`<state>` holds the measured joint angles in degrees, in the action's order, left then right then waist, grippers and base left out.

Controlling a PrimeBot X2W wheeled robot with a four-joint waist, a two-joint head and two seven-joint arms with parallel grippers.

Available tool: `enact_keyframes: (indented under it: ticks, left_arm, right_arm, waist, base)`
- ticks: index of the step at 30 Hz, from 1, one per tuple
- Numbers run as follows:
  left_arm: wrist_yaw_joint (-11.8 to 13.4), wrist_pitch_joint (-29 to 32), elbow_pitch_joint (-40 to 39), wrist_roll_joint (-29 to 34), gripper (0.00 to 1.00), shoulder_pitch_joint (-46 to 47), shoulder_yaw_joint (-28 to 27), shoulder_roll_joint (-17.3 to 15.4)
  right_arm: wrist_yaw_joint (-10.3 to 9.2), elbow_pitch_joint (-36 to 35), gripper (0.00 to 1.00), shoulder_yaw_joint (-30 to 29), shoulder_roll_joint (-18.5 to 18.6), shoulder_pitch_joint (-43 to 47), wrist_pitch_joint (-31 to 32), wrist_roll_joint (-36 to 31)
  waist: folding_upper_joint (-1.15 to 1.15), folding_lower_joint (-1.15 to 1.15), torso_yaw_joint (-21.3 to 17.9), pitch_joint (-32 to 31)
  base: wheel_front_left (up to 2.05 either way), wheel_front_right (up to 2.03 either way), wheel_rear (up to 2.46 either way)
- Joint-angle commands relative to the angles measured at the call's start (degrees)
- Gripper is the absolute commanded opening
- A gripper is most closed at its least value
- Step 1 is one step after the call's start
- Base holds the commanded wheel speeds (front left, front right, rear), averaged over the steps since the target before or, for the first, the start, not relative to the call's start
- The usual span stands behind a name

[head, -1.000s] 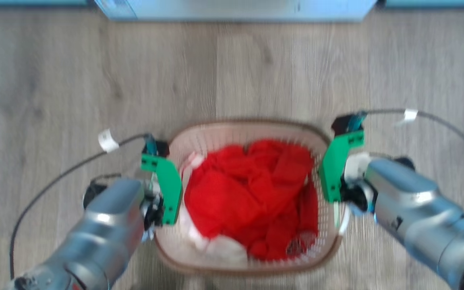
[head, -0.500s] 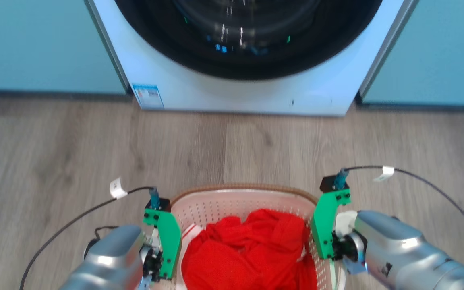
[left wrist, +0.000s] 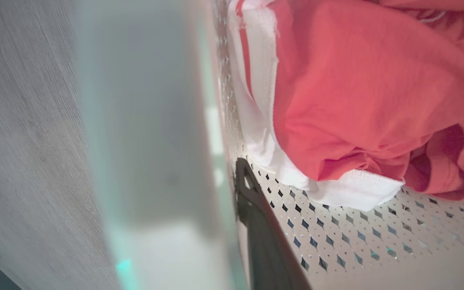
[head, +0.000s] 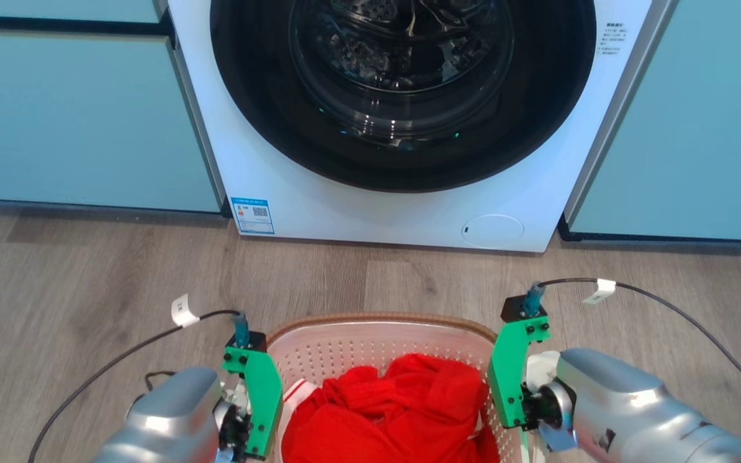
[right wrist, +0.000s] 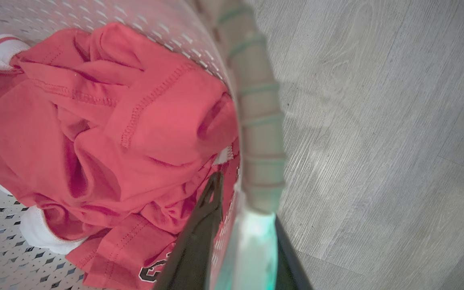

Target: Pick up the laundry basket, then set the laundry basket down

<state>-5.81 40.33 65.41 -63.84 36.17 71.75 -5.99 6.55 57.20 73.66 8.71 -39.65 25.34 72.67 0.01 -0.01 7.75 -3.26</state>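
Observation:
The laundry basket (head: pixel 377 319), white and perforated with a brown rim, sits at the bottom middle of the head view, holding red and white clothes (head: pixel 396 411). My left gripper (left wrist: pixel 220 177) is shut on the basket's left side. One dark finger (left wrist: pixel 256 225) lies inside against the perforated wall, and the blurred white handle (left wrist: pixel 155 141) covers the other. My right gripper (right wrist: pixel 252 201) is shut on the basket's right rim (right wrist: pixel 256 121), with one finger (right wrist: pixel 199 241) inside by the red cloth and one outside. Green wrist mounts (head: pixel 261 399) (head: pixel 512 379) flank the basket.
A white washing machine (head: pixel 357 212) with a dark round door (head: pixel 402 83) stands straight ahead on the wood floor (head: pixel 87 289). Teal cabinets (head: pixel 74 116) stand on both sides of it. Black cables (head: pixel 666 308) trail from both wrists.
The head camera has tilted up, so the washing machine has come into view and the basket sits lower in the picture. Both grippers keep their hold on the basket's sides.

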Motion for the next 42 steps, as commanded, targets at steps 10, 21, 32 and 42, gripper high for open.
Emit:
enact_keyframes:
  ticks: [10, 21, 32, 42]
  left_arm:
    - [-1.68, 3.75, -5.34, 0.4, 0.0, 1.73, 1.3, -0.9]
    - [-1.68, 3.4, -5.5, 0.21, 0.0, 2.06, 1.49, -1.07]
    - [-1.68, 3.57, -4.73, 0.07, 0.0, 1.91, 1.56, -0.57]
    - [-1.68, 3.76, -4.58, -0.15, 0.0, 2.07, 1.59, -0.47]
  right_arm:
    - [0.94, -2.51, 0.0, -0.31, -2.93, -3.13, 0.25, -0.61]
    - [0.94, -2.28, 0.0, -0.31, -2.77, -3.02, 0.43, -0.9]
    - [0.94, -2.61, 0.0, -0.31, -2.7, -3.31, -0.17, -1.14]
    - [0.94, -2.69, 0.0, -0.31, -2.74, -3.47, -0.48, -1.02]
  waist:
    - [-0.01, 0.01, -0.44, -1.21]
    - [-0.01, 0.01, -0.96, -1.56]
    - [-0.01, 0.01, -0.84, -1.66]
    - [-0.01, 0.01, -0.55, -1.73]
  base:
    - [0.0, 0.0, 0.0]
    - [0.0, 0.0, 0.0]
    - [0.0, 0.0, 0.0]
    - [0.0, 0.0, 0.0]
